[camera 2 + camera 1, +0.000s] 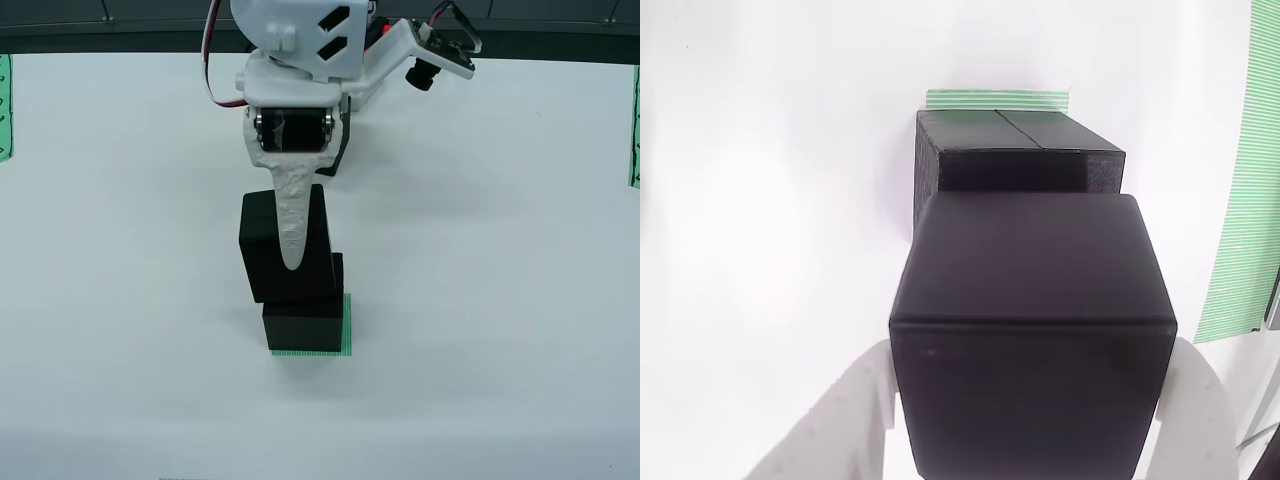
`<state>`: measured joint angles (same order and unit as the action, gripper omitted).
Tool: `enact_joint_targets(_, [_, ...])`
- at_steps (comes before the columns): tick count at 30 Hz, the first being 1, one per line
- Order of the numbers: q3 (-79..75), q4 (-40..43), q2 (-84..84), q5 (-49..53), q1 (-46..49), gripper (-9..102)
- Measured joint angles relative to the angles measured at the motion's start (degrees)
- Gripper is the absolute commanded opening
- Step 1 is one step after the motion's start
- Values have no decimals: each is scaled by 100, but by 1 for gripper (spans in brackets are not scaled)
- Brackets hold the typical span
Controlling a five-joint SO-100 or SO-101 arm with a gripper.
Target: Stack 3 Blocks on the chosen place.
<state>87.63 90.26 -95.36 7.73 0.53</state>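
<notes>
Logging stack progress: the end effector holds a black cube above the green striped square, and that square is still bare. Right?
Not bare. In the view from above, a black cube already sits on the striped square. The end effector does hold a cube above it.

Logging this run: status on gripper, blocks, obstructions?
Gripper shut on top block, tilted. It hangs above block on green patch. Nothing in the way.

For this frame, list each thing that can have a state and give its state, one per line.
Held block: gripped, lifted and tilted, over the stack.
Stacked block or blocks: resting on the green patch; how many, I cannot tell.
Green patch: mostly covered, edges showing.
Gripper: shut on the held block.
</notes>
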Motion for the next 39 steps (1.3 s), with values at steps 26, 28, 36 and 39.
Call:
enact_joint_targets(26, [0, -9, 167, 70, -9, 37])
enact_joint_targets(28, [0, -9, 167, 70, -9, 37])
enact_joint_targets(36, [-9, -9, 35, 343, -9, 37])
enact_joint_targets(39, [18, -9, -264, 527, -9, 37])
